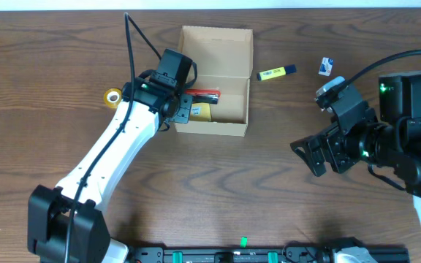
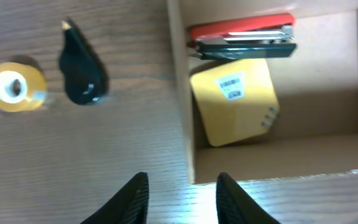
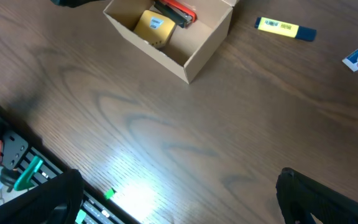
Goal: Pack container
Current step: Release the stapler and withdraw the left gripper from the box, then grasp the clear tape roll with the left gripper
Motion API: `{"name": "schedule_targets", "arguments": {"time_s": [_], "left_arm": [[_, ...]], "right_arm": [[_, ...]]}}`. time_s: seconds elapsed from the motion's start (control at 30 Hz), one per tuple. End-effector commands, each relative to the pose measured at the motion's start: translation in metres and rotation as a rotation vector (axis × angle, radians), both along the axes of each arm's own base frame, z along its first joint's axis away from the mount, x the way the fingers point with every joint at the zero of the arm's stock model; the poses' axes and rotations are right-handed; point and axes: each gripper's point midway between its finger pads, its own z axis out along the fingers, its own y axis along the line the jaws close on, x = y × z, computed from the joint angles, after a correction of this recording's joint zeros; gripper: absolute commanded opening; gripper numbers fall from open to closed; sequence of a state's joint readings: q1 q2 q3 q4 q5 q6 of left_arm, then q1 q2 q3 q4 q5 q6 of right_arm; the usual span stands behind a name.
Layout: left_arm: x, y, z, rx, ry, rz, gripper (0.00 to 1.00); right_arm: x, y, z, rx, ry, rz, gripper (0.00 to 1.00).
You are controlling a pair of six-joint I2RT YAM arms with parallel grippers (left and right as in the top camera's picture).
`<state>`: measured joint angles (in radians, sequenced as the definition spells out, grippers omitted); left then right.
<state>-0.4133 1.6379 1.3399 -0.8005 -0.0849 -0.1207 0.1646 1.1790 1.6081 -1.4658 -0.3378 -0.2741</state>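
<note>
The tan cardboard container (image 1: 237,109) stands at the table's back centre with its flap lid open. Inside lie a red stapler (image 1: 205,93) and a yellow pad (image 1: 202,110). In the left wrist view the stapler (image 2: 244,34) and pad (image 2: 235,106) sit behind the container's left wall (image 2: 182,93). My left gripper (image 1: 187,111) hovers over that wall; its fingers (image 2: 179,199) are open and empty. My right gripper (image 1: 320,155) is open and empty, well to the right of the container (image 3: 210,46), with its fingers (image 3: 179,193) spread wide.
A yellow tape roll (image 1: 112,96) lies left of the container, also in the left wrist view (image 2: 16,87), beside a black teardrop-shaped object (image 2: 81,68). A yellow highlighter (image 1: 277,72) and a small white-and-blue item (image 1: 325,66) lie right of the container.
</note>
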Motion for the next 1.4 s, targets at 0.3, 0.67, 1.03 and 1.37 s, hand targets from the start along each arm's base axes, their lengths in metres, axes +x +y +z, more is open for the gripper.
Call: {"name": "schedule_targets", "arguments": {"time_s": [0.3,0.67,1.03,1.37], "left_arm": [[0.019,0.024,0.028,0.048,-0.130,0.085,0.47],[0.028,0.050,0.027,0.064,-0.135,0.142,0.47],[0.045,0.128,0.019,0.015,-0.111,0.253,0.56],[0.065,0.158,-0.017,0.073,-0.074,0.221,0.69]], "right_arm": [[0.001,0.000,0.002,0.002,-0.008,0.009,0.99],[0.001,0.000,0.002,0.002,-0.008,0.009,0.99],[0.001,0.000,0.002,0.002,-0.008,0.009,0.99],[0.001,0.000,0.002,0.002,-0.007,0.009,0.99]]}}
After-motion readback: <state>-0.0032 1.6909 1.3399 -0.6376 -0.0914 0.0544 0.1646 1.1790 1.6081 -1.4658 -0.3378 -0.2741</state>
